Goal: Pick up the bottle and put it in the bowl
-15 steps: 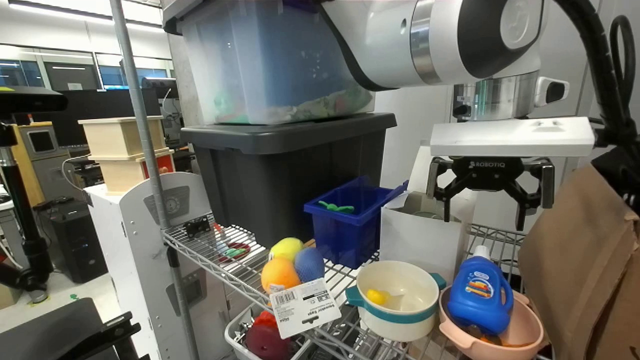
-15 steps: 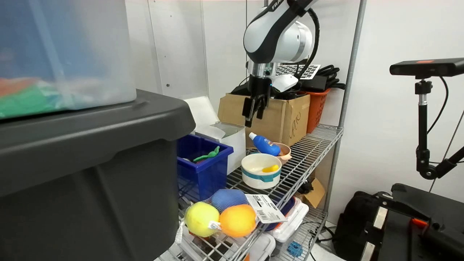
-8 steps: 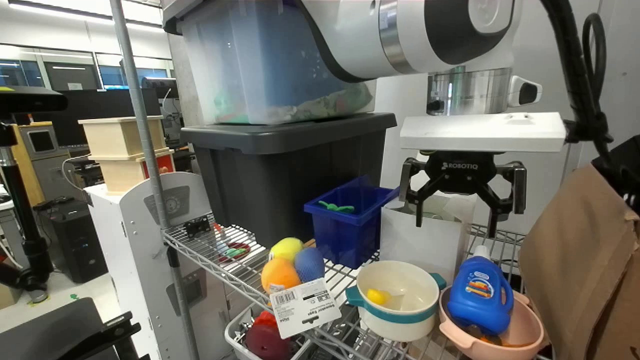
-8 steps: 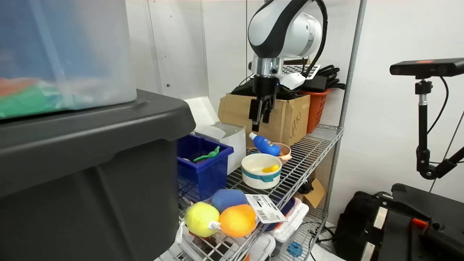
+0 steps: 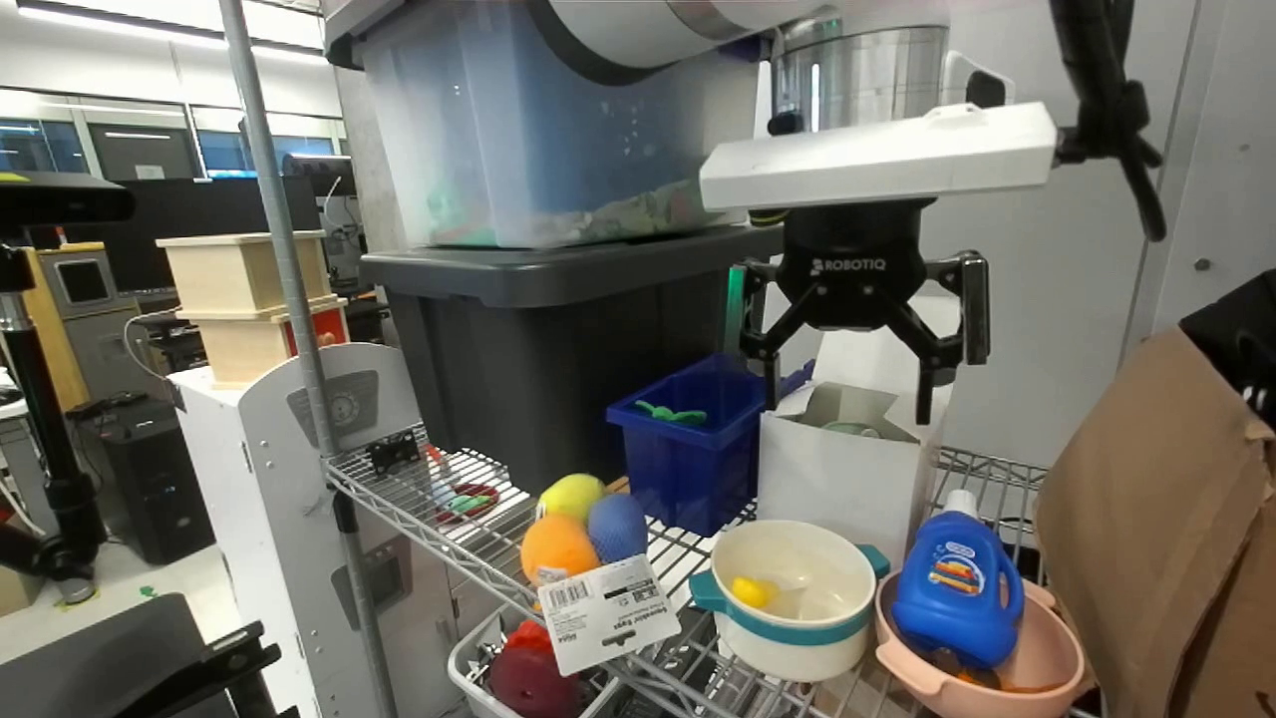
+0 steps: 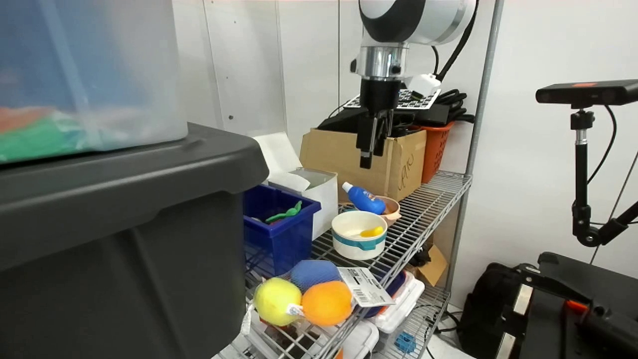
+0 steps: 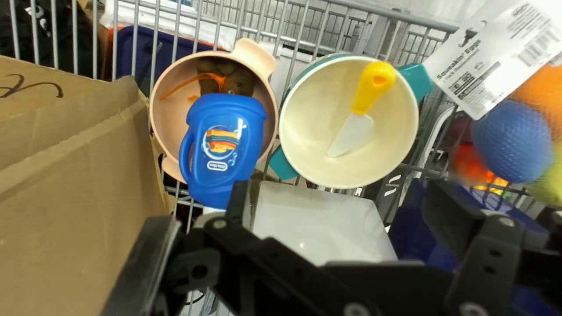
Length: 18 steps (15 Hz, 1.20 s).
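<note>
The blue bottle (image 5: 957, 588) leans tilted inside the orange-tan bowl (image 5: 1055, 648), its white cap beyond the rim. Both also show in an exterior view, the bottle (image 6: 366, 200) covering part of the bowl (image 6: 393, 208). In the wrist view the bottle (image 7: 226, 147) lies over the bowl's (image 7: 169, 114) edge, its cap partly hidden by a finger. My gripper (image 5: 847, 401) is open and empty, well above the shelf over the white box. It also shows edge-on in an exterior view (image 6: 372, 155). In the wrist view the open gripper's (image 7: 342, 199) fingers stand wide apart with nothing between them.
A white bowl with teal handles (image 5: 797, 638) stands beside the orange-tan bowl, a yellow-handled toy knife (image 7: 373, 85) in it. An open white box (image 5: 842, 479), a blue bin (image 5: 688, 469) and a cardboard box (image 5: 1146, 558) surround them. Netted balls (image 5: 558, 543) lie nearby.
My open gripper has moved sideways away from above the bottle, toward the white box and blue bin, and has lately risen. The bottle and bowl have not moved.
</note>
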Tool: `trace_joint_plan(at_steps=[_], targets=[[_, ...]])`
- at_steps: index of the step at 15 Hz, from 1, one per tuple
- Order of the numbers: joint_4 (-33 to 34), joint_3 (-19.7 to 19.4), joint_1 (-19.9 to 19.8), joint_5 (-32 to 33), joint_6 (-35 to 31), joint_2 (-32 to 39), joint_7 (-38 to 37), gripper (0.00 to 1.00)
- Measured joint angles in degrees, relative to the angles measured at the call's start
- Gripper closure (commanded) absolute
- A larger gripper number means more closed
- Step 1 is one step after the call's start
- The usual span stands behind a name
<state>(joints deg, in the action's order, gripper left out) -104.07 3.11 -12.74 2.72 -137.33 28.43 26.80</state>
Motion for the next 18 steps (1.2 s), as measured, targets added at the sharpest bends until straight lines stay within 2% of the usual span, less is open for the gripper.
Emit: trace_joint_plan(at_steps=[4,10,18], targets=[[-7.07,-0.11,1.56,0.13,-1.19,-5.57,-0.53,0.0],[-19.67,0.24,6.0,0.13,-3.55,-13.39,-1.32,0.0],[-30.15,0.3,8.04,-0.1,-3.61,-23.82,-2.24,0.0]])
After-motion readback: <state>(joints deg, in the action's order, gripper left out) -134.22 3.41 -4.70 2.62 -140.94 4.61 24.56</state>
